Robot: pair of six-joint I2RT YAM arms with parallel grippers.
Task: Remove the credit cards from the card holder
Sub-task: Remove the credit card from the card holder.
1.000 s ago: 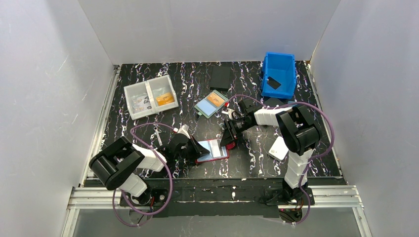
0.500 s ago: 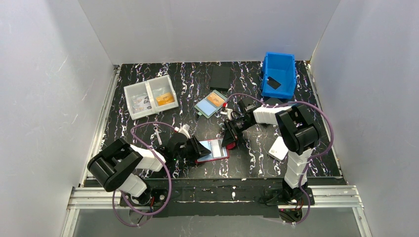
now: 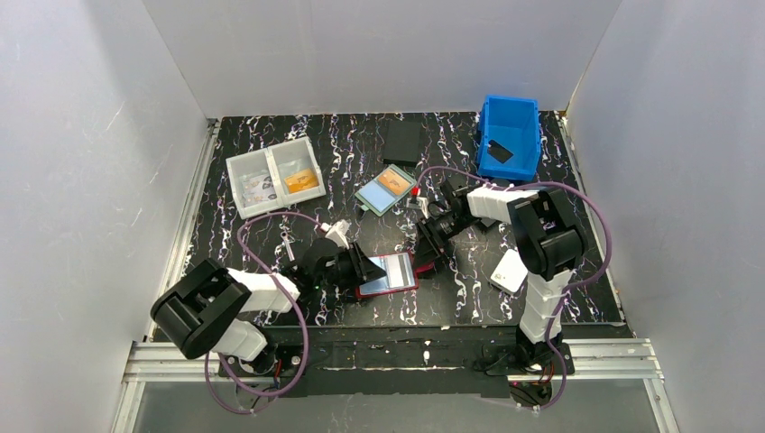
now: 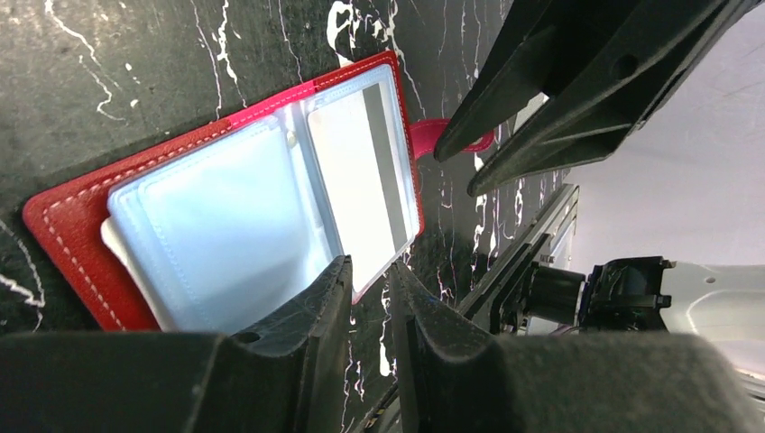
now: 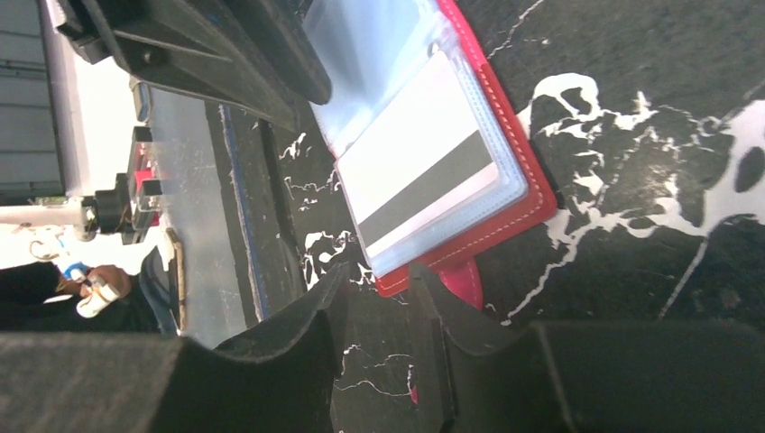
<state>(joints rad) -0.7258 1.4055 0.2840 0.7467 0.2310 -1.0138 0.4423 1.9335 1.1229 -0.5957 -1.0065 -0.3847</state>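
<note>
Inspecting, we find the card holder [image 3: 388,275] open on the table [image 3: 343,144], credit cards [image 5: 424,180] sleeved inside. The left gripper [image 4: 370,271] and right gripper [image 5: 379,275] flank it, jaws narrowly parted, grip indeterminable.

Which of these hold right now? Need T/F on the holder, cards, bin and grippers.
1. The card holder lies open on the table. True.
2. All cards are out of it. False: a striped card sits in a clear sleeve inside.
3. The blue bin is empty. False: a small dark item lies in it.
4. The left gripper and right gripper sit at opposite sides of the card holder. True.
5. The right gripper is over the blue bin. False: it is down at the card holder's end with the tab.
</note>
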